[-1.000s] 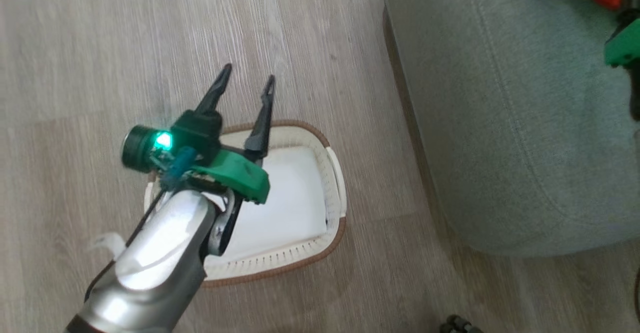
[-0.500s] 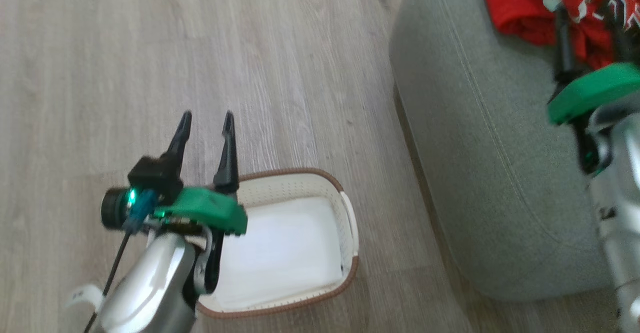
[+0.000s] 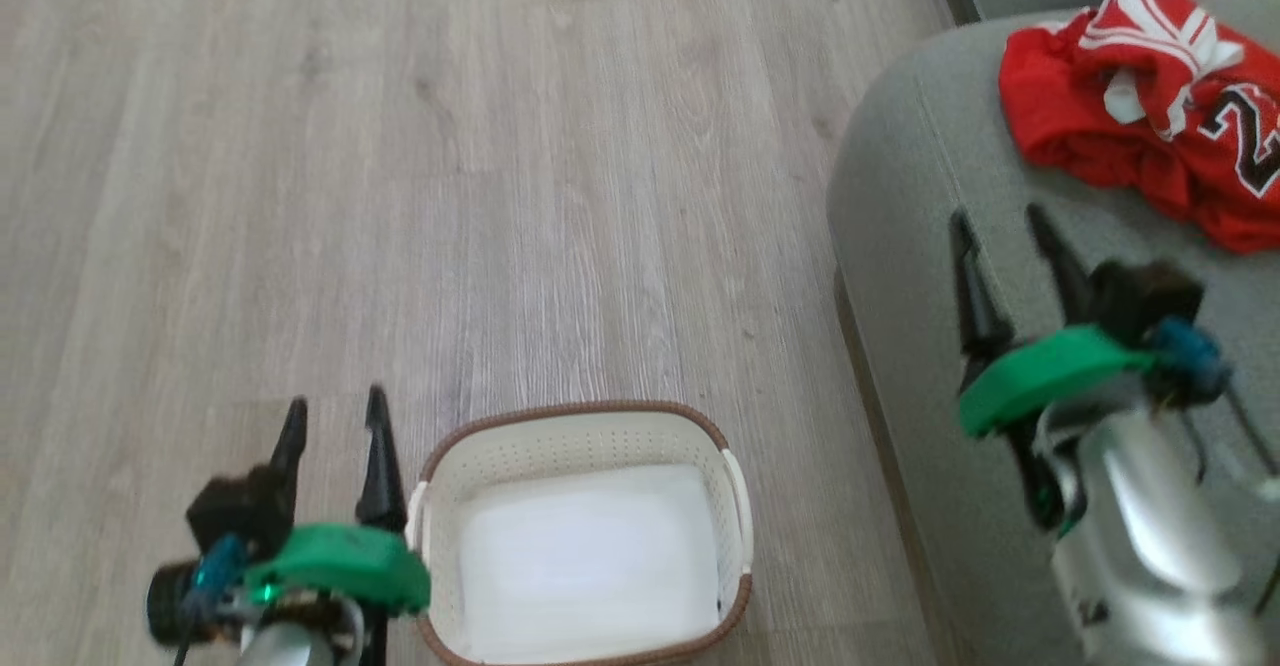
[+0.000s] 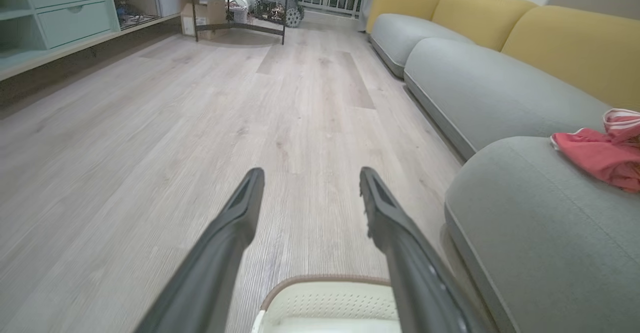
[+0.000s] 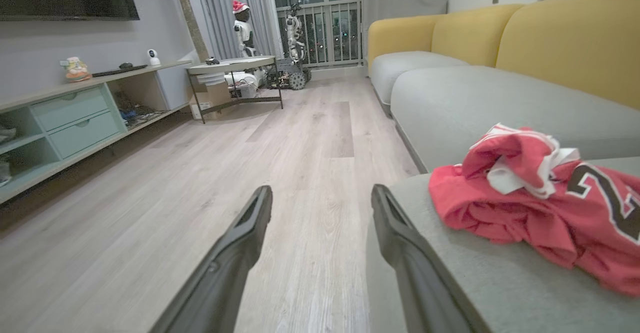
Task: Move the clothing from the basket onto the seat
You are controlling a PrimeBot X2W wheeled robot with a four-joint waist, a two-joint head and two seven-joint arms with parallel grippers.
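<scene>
Now, at the lower left of the head view, the left gripper [image 3: 335, 401] hovers over the pale wood-plank floor [image 3: 500, 196], its 2 long dark fingers spread apart and holding nothing. Just to its right stands the small cream plastic basket [image 3: 570, 413] with perforated walls and a brown rim, its white bottom showing. Further right lies the large grey-green fabric seat cushion [image 3: 900, 206]. Over it hangs the right gripper [image 3: 998, 214], fingers likewise parted and empty. Beyond those tips and to their right, the 2 bright red sports garments [image 3: 1100, 136] with white stripes lie crumpled in 1 heap on the cushion, with bare fabric between tips and heap. The heap stretches from upper left to lower right, a black-and-white numeral 2 at its right end.
</scene>
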